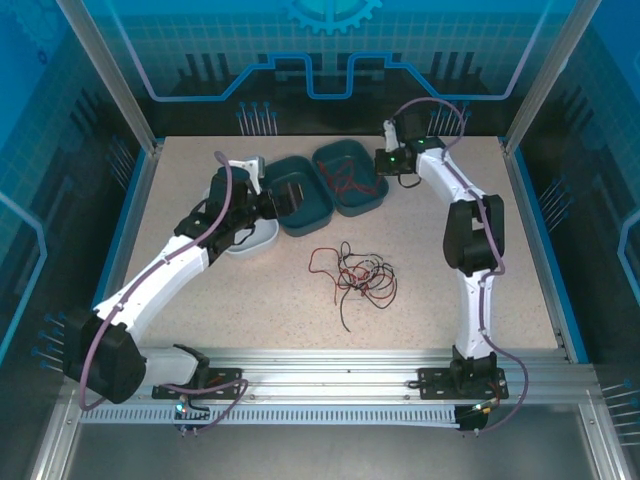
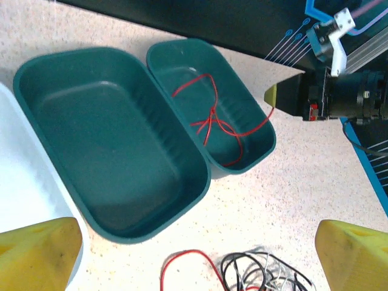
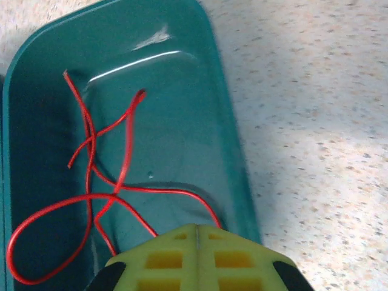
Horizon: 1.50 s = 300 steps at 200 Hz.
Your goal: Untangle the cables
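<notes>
A tangle of red, black and whitish-grey cables [image 1: 362, 275] lies on the speckled table in the middle; its upper edge shows in the left wrist view [image 2: 242, 273]. Loose red cables [image 3: 91, 182] lie inside the right teal tub [image 3: 224, 121], also seen from above [image 1: 345, 182] and in the left wrist view [image 2: 215, 121]. My right gripper [image 3: 197, 233] is shut, fingertips pressed together over that tub's near wall, with a red cable held between them; red cable runs under them. My left gripper [image 2: 197, 245] hangs wide open and empty above the empty teal tub.
An empty teal tub [image 2: 36, 73] stands left of the one with the red cables. A white tub [image 2: 18, 176] sits further left, beside my left arm [image 1: 190, 250]. Blue enclosure walls [image 1: 330, 60] ring the table.
</notes>
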{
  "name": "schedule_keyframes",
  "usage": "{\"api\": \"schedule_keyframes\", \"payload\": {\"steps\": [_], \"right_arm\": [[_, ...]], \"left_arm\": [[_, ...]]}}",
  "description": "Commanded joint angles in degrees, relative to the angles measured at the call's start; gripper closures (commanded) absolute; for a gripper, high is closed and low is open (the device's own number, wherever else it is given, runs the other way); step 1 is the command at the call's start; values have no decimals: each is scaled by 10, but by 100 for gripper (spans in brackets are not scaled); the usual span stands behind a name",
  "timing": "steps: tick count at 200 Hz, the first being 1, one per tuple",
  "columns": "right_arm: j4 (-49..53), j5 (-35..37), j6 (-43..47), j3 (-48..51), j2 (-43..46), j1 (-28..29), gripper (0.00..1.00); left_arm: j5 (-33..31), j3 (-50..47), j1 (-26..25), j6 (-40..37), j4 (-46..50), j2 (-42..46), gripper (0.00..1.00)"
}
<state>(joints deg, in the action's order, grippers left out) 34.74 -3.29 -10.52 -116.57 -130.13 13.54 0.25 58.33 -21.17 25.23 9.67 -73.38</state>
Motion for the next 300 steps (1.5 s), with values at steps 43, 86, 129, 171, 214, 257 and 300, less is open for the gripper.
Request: {"api": "schedule_keyframes", "payload": {"steps": [43, 86, 129, 171, 214, 257, 300], "right_arm": [[128, 117, 84, -128, -113, 57, 100], [167, 154, 90, -166, -141, 60, 100], [158, 166, 91, -131, -83, 67, 80], [147, 184, 73, -72, 7, 78, 62], [139, 188, 26, 20, 109, 90, 58], [115, 182, -27, 168, 237, 134, 58], [121, 196, -99, 320, 348, 242, 60]], "left_arm": [[46, -54, -4, 35, -3, 35, 1], [54, -84, -3, 53, -15, 52, 1], [46, -101, -3, 53, -7, 79, 1], [50, -99, -3, 49, 4, 94, 1], [45, -96, -3, 58, 17, 98, 1], [24, -103, -2, 71, 28, 114, 1], [-16, -117, 4, 76, 53, 139, 1]]}}
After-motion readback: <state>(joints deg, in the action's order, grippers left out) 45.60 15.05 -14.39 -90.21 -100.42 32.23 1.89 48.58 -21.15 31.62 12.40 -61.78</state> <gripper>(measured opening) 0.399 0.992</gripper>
